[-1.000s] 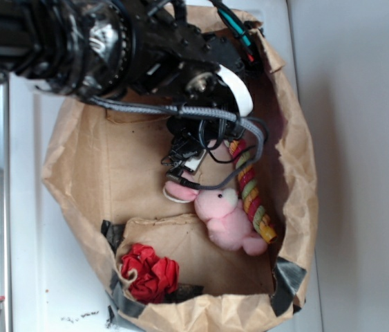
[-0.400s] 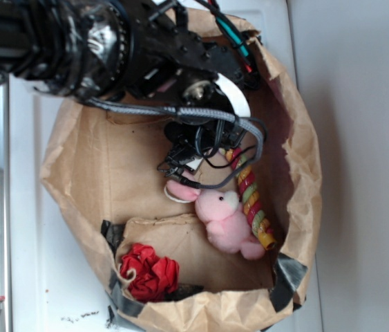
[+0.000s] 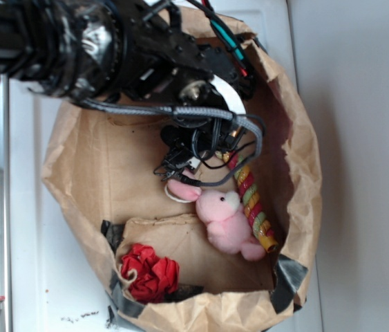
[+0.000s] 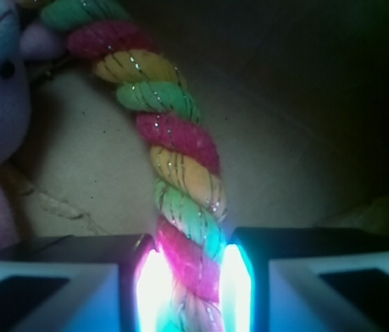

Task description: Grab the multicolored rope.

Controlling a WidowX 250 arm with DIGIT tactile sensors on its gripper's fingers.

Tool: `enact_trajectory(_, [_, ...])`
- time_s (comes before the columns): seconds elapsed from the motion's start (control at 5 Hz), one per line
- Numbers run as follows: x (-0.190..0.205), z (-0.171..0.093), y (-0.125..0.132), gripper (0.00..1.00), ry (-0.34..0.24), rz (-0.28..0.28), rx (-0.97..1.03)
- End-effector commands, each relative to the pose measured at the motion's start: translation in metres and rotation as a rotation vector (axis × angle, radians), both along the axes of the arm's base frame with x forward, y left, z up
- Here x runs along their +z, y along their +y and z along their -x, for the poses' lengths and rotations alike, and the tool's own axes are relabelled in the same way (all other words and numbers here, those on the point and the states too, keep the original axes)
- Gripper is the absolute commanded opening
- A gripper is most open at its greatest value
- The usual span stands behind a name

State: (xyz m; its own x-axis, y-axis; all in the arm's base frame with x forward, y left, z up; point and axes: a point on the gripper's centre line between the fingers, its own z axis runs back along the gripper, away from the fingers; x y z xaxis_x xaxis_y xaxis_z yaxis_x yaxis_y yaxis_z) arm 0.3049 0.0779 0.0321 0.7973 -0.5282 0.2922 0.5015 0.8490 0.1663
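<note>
One multicolored rope [image 4: 180, 173], end clamped between hand [image 4: 188, 290] fingers, beside pink bunny [image 3: 225, 218] in paper bag [image 3: 83, 166].

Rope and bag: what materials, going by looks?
Multicolored rope: apparently soft twisted fabric or yarn strands in red, yellow and green, with glittery metallic thread catching light. Bag: brown kraft paper, matte and creased, corners patched with dark tape.
</note>
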Motion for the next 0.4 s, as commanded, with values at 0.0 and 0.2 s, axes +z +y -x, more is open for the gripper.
enact_trajectory(0.0, [0.073,0.001,0.010,0.00,-0.104,0.114,0.062])
enact_trajectory(0.2, [0.101,0.006,0.015,0.00,-0.107,0.173,0.111])
